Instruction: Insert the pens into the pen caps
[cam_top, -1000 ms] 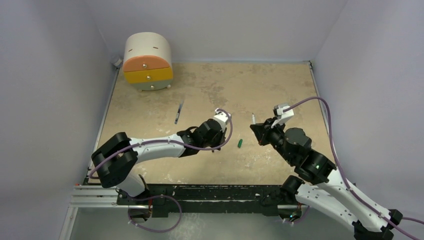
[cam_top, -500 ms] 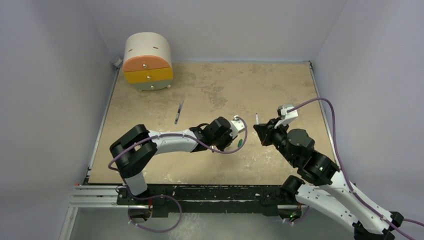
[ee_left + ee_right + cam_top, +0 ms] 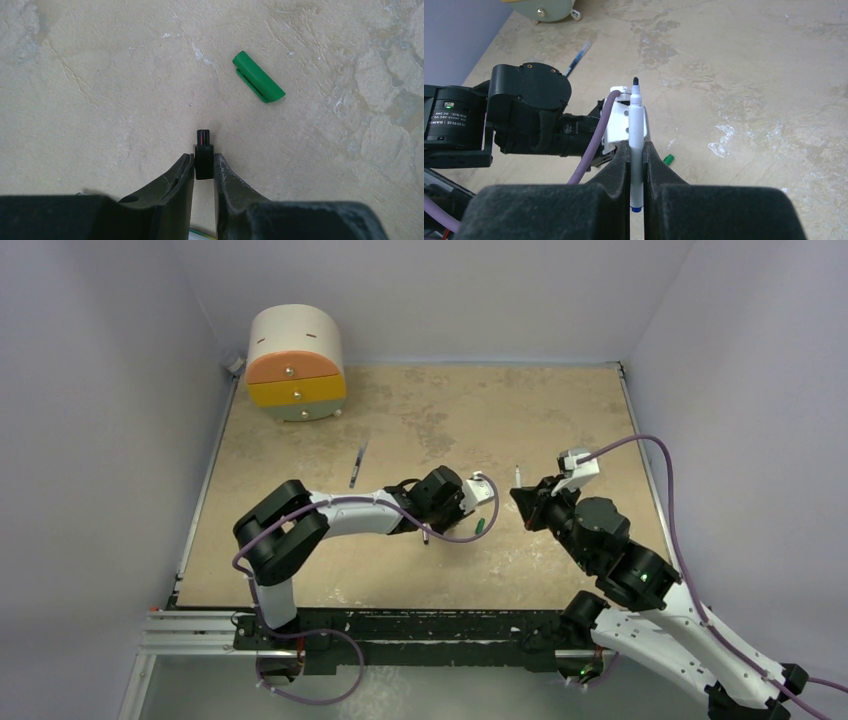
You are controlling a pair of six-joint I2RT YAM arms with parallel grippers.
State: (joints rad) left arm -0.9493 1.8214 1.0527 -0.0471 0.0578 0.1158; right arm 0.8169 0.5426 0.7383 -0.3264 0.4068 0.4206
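Top cam: three pens, two loose pens (image 3: 356,468) lying on the table (image 3: 450,410) and a held pen (image 3: 517,476), with one green cap (image 3: 480,525) nearby.

Left wrist: left gripper (image 3: 203,162) is pinched on one stubby black cap (image 3: 203,150), I think.

Right wrist: right gripper (image 3: 637,150) is squeezing the held pen, tip up.

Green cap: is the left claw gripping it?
No, the green cap lies loose on the table, apart from the left claw, which pinches a small black cap.
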